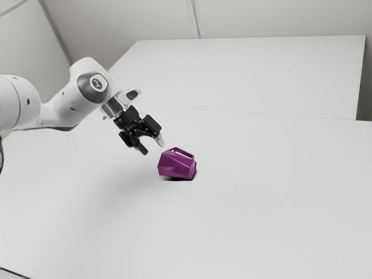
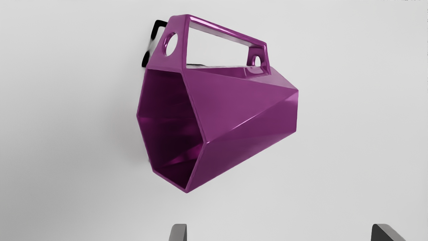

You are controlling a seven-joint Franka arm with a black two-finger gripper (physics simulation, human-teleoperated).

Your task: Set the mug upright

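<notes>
My gripper [image 1: 153, 147] hangs above the table, up and to the exterior view's left of the purple mug [image 1: 176, 164], apart from it. The faceted mug lies on its side, its handle uppermost and its narrower base toward the exterior view's right. In the wrist view the mug [image 2: 234, 113] turns its dark hollow mouth partly to the camera, the handle along its upper edge. Below it there, the two fingertips of my gripper [image 2: 279, 232] stand wide apart with nothing between them.
The white table [image 1: 250, 226] spreads around the mug on all sides. Behind it, a large pale panel [image 1: 250, 75] rises at the back of the exterior view.
</notes>
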